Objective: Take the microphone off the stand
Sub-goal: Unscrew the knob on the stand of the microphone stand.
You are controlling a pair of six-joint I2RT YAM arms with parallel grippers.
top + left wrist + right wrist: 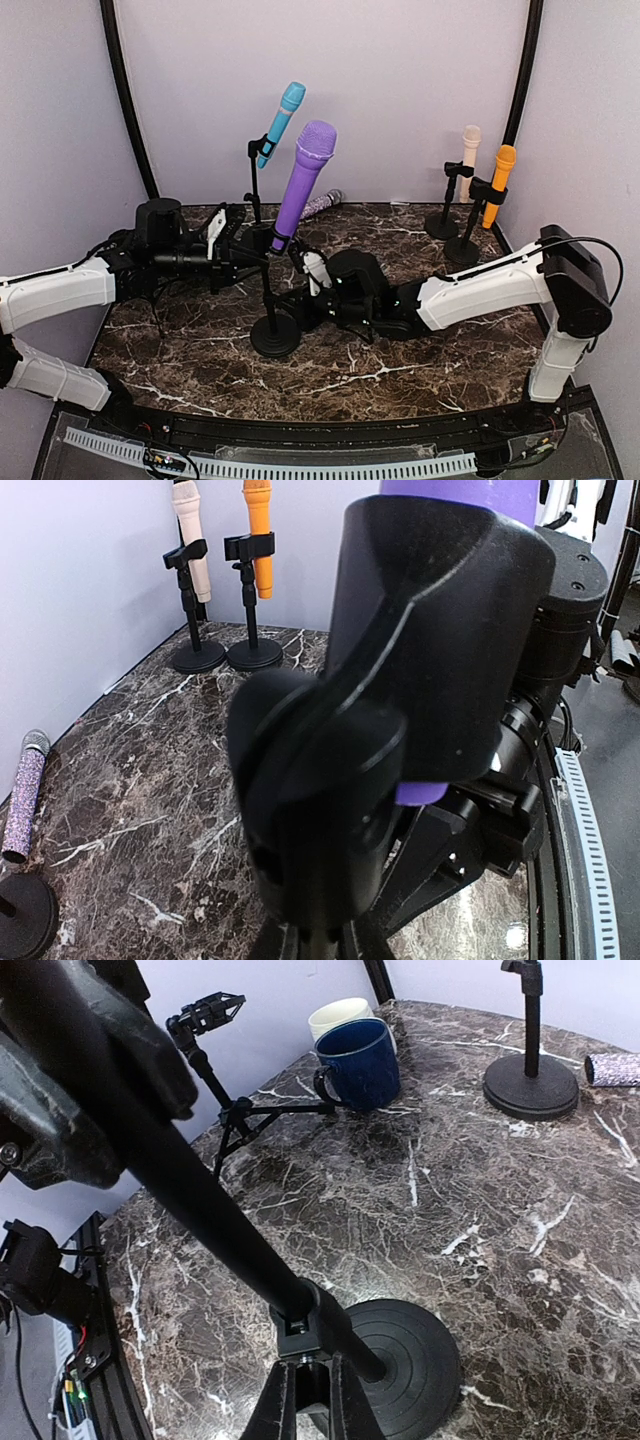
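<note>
Two arms meet at one black desk stand with a round base [274, 336], near the middle of the dark marble-patterned table [420, 375]. The glossy purple microphone [306, 182] sits in that stand's black clip [420, 660], tilted with its head up and to the right.

The left gripper [243, 250] is level with the clip, right beside it. In its wrist view the clip is large in the middle, so whether that claw is spread or pressed together cannot be told. The right gripper [303, 1362] is low on the stand's pole, its two fingers pinching the pole at the joint just above the base.

Behind stands a light blue microphone [281, 123] on its own stand, and a glittery purple microphone [322, 204] lies flat near the back wall. At the back right, a cream microphone [469, 150] and an orange microphone [498, 182] stand side by side. The right wrist view also shows a dark blue mug [362, 1063] in front of a white mug [338, 1012].
</note>
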